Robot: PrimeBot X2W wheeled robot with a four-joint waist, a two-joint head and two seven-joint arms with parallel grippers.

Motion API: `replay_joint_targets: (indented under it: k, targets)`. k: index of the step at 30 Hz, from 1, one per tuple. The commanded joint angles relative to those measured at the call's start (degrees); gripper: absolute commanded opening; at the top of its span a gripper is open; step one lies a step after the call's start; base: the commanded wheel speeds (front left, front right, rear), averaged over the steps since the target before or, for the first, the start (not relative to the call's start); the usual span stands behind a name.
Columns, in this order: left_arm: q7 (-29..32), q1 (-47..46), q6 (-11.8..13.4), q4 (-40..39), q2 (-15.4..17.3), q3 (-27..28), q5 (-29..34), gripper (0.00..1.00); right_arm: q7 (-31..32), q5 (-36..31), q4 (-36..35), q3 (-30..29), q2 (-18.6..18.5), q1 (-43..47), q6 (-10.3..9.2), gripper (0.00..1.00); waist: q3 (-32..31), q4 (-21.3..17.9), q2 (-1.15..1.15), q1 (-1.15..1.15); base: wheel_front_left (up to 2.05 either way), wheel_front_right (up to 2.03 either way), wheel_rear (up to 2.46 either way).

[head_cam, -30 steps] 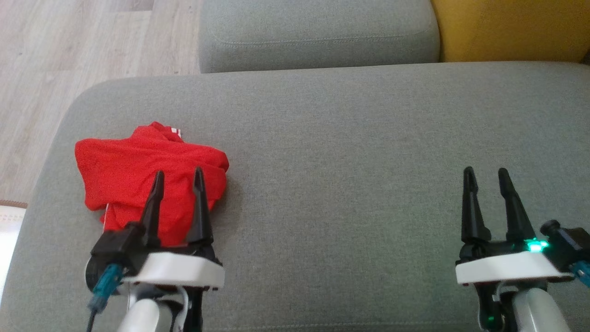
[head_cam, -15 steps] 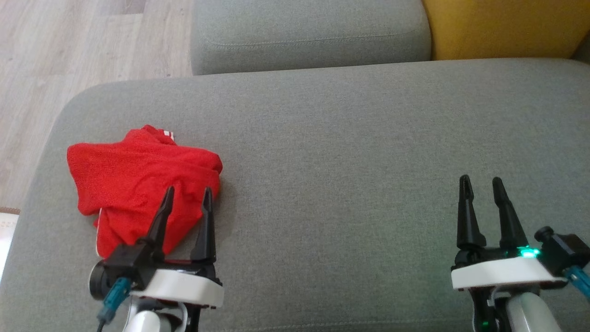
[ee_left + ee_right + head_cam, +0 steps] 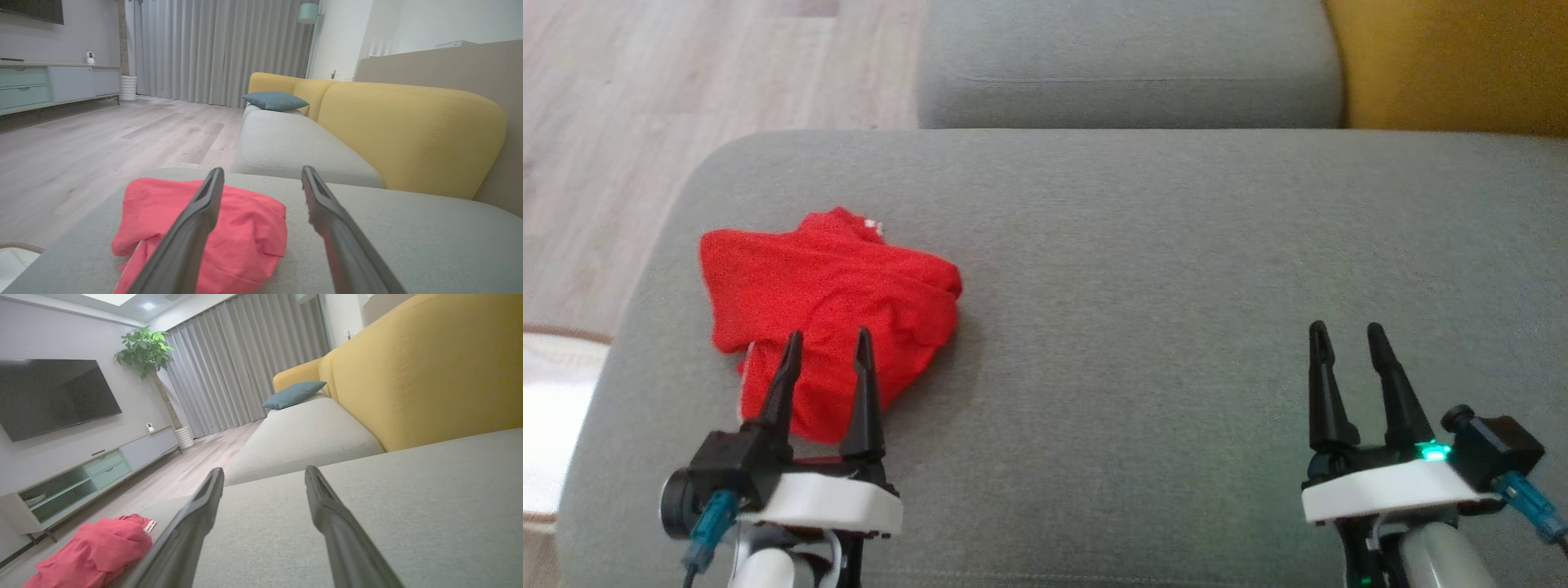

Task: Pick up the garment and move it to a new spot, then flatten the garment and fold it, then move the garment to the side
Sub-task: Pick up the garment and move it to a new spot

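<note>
Left gripper (image 3: pixel 827 333), jaws spread and empty, has eased back over the garment (image 3: pixel 833 278); you should treat pickup as pending.

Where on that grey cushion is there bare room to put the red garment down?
The widest bare patch is the middle of the cushion, between the garment and the right gripper. The strip from that gripper up to the yellow backrest is bare. The left end is crowded: the garment lies there, the left gripper at its near edge.
</note>
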Motion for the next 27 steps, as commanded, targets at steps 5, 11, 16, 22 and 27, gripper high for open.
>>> replay_joint_targets:
  k: [5,11,16,22,27]
  targets:
    - [-0.52,-2.31,1.01,-1.71,-0.18,3.46,0.78,1.0,-0.62,-0.06,-1.25,2.78,-0.5,-0.86,0.44,1.0,-0.76,5.97,0.0,0.0,0.0,0.0,0.0]
    - [-0.52,-1.78,1.21,-1.45,-0.18,4.64,1.3,1.0,-0.62,0.61,-1.17,3.9,-0.5,-0.09,0.44,1.0,-1.13,11.6,0.0,0.0,0.0,0.0,0.0]
    - [-0.52,-1.29,1.19,-1.47,-0.18,5.17,1.42,1.0,-0.62,1.05,-1.02,4.54,-0.5,0.38,0.44,1.0,-1.35,15.12,0.0,0.0,0.0,0.0,0.0]
    - [-0.52,-0.52,1.05,-1.57,-0.18,6.18,1.68,1.0,-0.62,1.8,-0.74,5.78,-0.5,0.85,0.44,1.0,-1.79,18.81,0.0,0.0,0.0,0.0,0.0]
    - [-0.52,-0.1,0.96,-1.79,-0.18,6.89,1.6,1.0,-0.62,2.02,-0.55,6.62,-0.5,1.23,0.44,1.0,-2.0,20.05,0.0,0.0,0.0,0.0,0.0]
